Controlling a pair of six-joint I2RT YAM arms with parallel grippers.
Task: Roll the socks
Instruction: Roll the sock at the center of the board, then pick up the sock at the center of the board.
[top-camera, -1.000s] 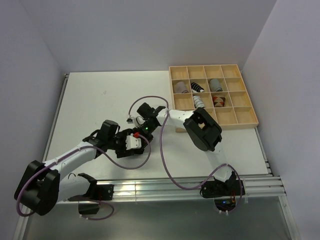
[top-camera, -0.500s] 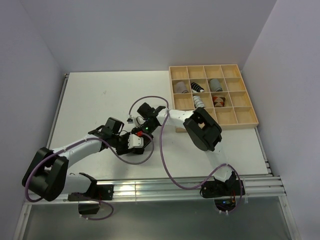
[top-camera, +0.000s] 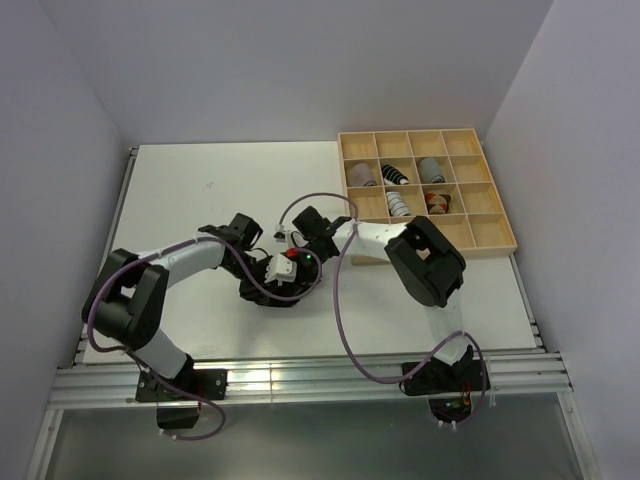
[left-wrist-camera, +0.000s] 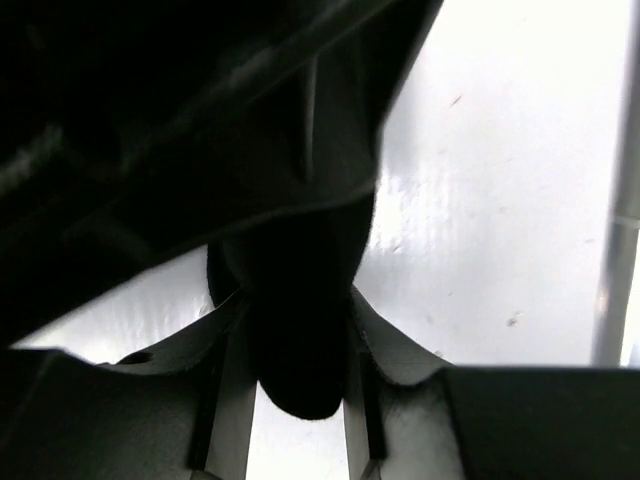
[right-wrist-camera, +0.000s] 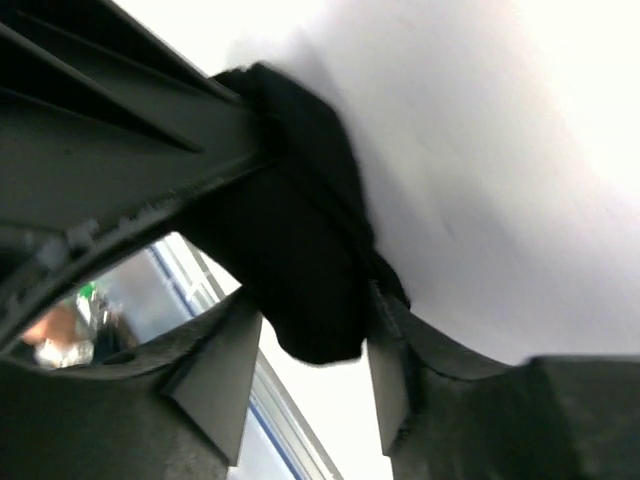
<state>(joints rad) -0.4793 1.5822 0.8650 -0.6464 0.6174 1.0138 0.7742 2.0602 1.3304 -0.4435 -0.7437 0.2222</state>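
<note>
The sock (top-camera: 270, 298) is soft, light and limp, with no stiffness of its own, so I judge it will sag and unroll wherever it is let go. Knit cloth should not slip much in a pinch, and nothing about it can break. The best hold is across the thick bunched part, not a loose edge, with one pinch anchoring while the other turns. It lies near the middle of the table (top-camera: 180, 190), left of the tray (top-camera: 495, 243) and a little nearer, under the two meeting wrists. The left gripper (left-wrist-camera: 300, 350) is clamped on a dark lobe of it. The right gripper (right-wrist-camera: 305, 370) is opening around a bunched fold. The sock is plain black, matte and crumpled into a lump, and I cannot tell how far it is rolled. A few rolled socks (top-camera: 397, 201) sit in the tray's middle compartments
</note>
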